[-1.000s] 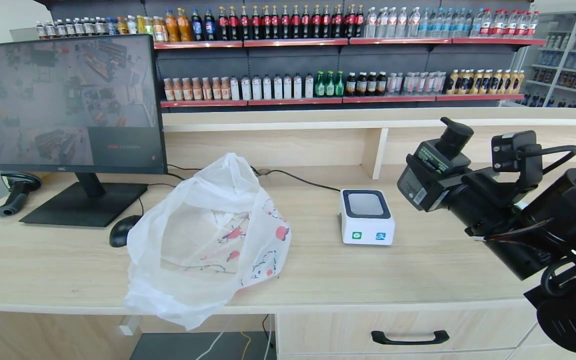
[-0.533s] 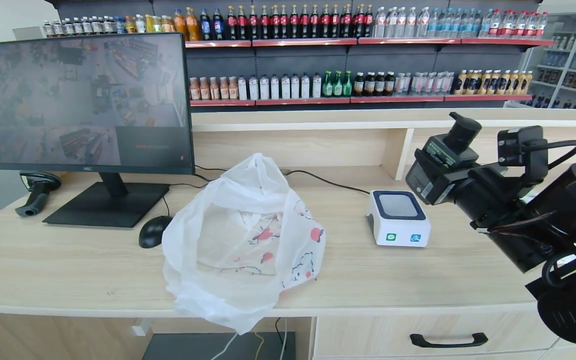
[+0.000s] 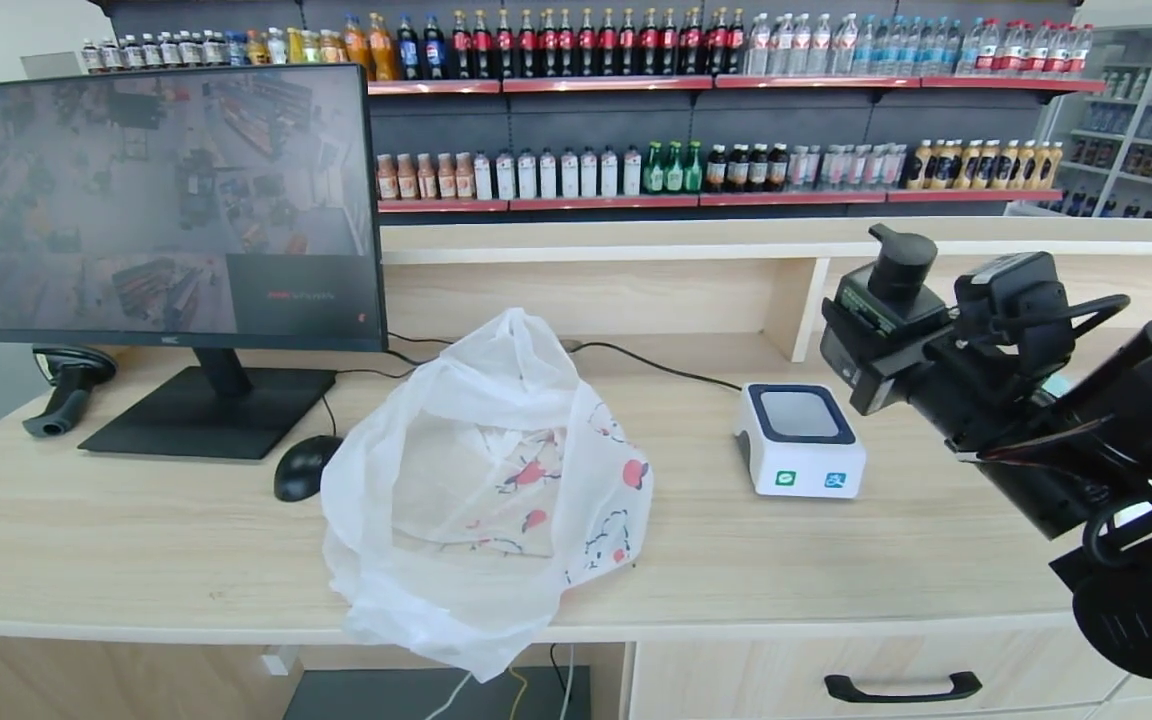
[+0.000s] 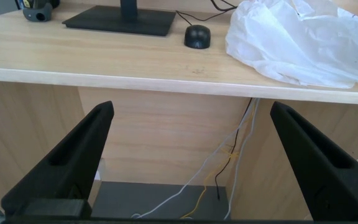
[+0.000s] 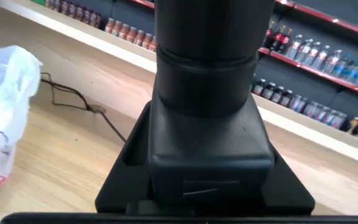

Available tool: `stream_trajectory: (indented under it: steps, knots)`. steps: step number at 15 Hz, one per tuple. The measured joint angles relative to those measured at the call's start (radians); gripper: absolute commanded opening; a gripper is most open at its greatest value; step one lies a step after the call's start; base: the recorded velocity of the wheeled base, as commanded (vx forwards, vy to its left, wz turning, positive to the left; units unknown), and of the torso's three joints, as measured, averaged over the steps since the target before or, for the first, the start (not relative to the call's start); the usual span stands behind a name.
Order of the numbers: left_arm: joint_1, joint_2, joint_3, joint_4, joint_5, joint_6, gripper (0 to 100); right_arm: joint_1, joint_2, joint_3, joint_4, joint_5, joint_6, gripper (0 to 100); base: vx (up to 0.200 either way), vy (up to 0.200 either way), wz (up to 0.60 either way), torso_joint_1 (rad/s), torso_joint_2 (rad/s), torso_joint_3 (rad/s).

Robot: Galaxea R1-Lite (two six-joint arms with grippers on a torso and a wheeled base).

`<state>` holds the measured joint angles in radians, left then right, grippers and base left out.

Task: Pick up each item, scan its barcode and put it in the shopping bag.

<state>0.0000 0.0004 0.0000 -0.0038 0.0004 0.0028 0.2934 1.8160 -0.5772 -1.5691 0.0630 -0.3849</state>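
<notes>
My right gripper (image 3: 901,355) is shut on a black bottle-shaped item (image 3: 881,300) with a round cap, held in the air to the right of and behind the white barcode scanner box (image 3: 798,440). Close up in the right wrist view, the black item (image 5: 210,124) hides the fingers. The white plastic shopping bag (image 3: 491,490) with red prints stands slumped on the counter's middle, its mouth upward. My left gripper (image 4: 191,162) is open, low in front of the counter's edge, with the bag (image 4: 303,37) above and beyond it.
A monitor (image 3: 166,200) on a black stand, a mouse (image 3: 304,467) and a handheld scanner (image 3: 61,385) sit at the counter's left. A cable (image 3: 656,365) runs behind the bag. A drawer handle (image 3: 901,687) is below the scanner. Drink shelves (image 3: 696,140) line the back.
The head camera has panned, shifting the whole picture to the right. My right arm with the black item has turned slightly leftward over the scanner's far right side.
</notes>
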Motion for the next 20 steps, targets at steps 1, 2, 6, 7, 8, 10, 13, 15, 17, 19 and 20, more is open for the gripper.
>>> stream_trajectory:
  steps: [1, 2, 6, 7, 8, 10, 13, 15, 17, 19, 20]
  knots:
    - [0.0, 0.0, 0.0, 0.0, 0.0, 0.0, 100, 0.001, 0.009, -0.014, -0.001, 0.001, -0.041, 0, 0.0, 0.0, 0.0, 0.0, 0.0, 0.0]
    - [0.0, 0.0, 0.0, 0.0, 0.0, 0.0, 100, 0.01, 0.021, -0.032, 0.0, 0.004, -0.061, 0, 0.0, 0.0, 0.0, 0.0, 0.0, 0.0]
    - [0.0, 0.0, 0.0, 0.0, 0.0, 0.0, 100, 0.029, 0.077, -0.081, 0.0, 0.033, -0.213, 0, 0.0, 0.0, 0.0, 0.0, 0.0, 0.0]
    - [0.0, 0.0, 0.0, 0.0, 0.0, 0.0, 100, 0.034, 0.091, -0.086, 0.0, 0.064, -0.241, 0, 0.0, 0.0, 0.0, 0.0, 0.0, 0.0]
    - [0.0, 0.0, 0.0, 0.0, 0.0, 0.0, 100, 0.034, 0.104, -0.093, 0.0, 0.099, -0.264, 0, 0.0, 0.0, 0.0, 0.0, 0.0, 0.0]
    - [0.0, 0.0, 0.0, 0.0, 0.0, 0.0, 100, 0.04, 0.129, -0.125, -0.001, 0.201, -0.333, 0, 0.0, 0.0, 0.0, 0.0, 0.0, 0.0]
    - [0.0, 0.0, 0.0, 0.0, 0.0, 0.0, 100, 0.043, 0.156, -0.137, -0.001, 0.323, -0.399, 0, 0.0, 0.0, 0.0, 0.0, 0.0, 0.0]
    - [0.0, 0.0, 0.0, 0.0, 0.0, 0.0, 100, 0.043, 0.166, -0.123, -0.001, 0.386, -0.433, 0, 0.0, 0.0, 0.0, 0.0, 0.0, 0.0]
    - [0.0, 0.0, 0.0, 0.0, 0.0, 0.0, 100, 0.024, 0.169, -0.084, 0.0, 0.417, -0.459, 0, 0.0, 0.0, 0.0, 0.0, 0.0, 0.0]
    - [0.0, 0.0, 0.0, 0.0, 0.0, 0.0, 100, 0.018, 0.17, -0.069, 0.0, 0.442, -0.474, 0, 0.0, 0.0, 0.0, 0.0, 0.0, 0.0]
    - [0.0, 0.0, 0.0, 0.0, 0.0, 0.0, 100, 0.01, 0.168, -0.076, 0.0, 0.445, -0.46, 0, 0.0, 0.0, 0.0, 0.0, 0.0, 0.0]
